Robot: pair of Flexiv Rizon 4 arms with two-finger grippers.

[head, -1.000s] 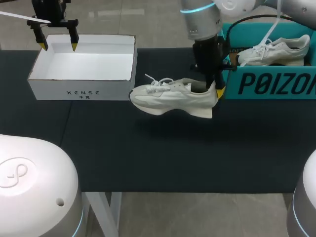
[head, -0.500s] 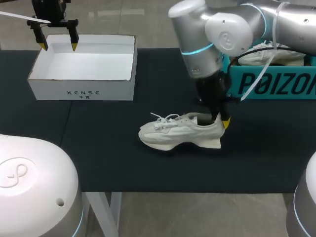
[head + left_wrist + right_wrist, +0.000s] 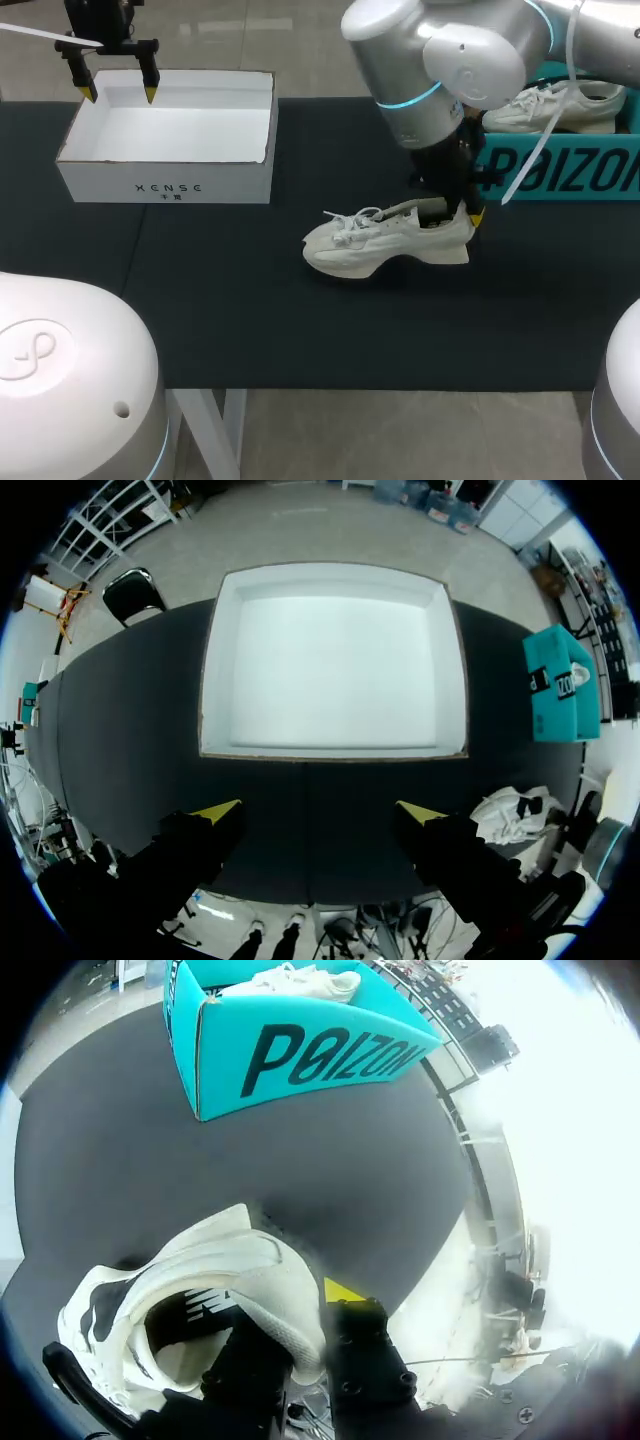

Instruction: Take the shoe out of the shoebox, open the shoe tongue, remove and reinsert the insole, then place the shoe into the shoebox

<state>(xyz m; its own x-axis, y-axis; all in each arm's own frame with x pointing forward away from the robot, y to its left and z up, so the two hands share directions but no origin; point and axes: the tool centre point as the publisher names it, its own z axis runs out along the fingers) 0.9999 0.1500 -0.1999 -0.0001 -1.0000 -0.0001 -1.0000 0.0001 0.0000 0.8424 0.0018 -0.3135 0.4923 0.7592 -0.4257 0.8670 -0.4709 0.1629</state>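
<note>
A white sneaker [image 3: 385, 243] is at the middle of the dark mat, toe pointing left, its sole on or just above the mat. My right gripper [image 3: 462, 214] is shut on the sneaker's heel collar, one finger inside the shoe and the other outside. In the right wrist view the sneaker [image 3: 200, 1295] fills the space around that gripper [image 3: 300, 1310]. My left gripper [image 3: 119, 95] hangs open over the back edge of the empty white box [image 3: 165, 160]. In the left wrist view, the same gripper [image 3: 318, 812] has the white box [image 3: 335, 660] just ahead of it.
A teal shoebox [image 3: 560, 165] stands at the back right with a second white sneaker [image 3: 555, 105] in it. It also shows in the right wrist view as the teal shoebox [image 3: 300, 1050]. The mat's front edge runs close to me.
My right arm has brought the sneaker down from beside the white box to the middle of the mat, then a little to the right. The left arm has not moved.
</note>
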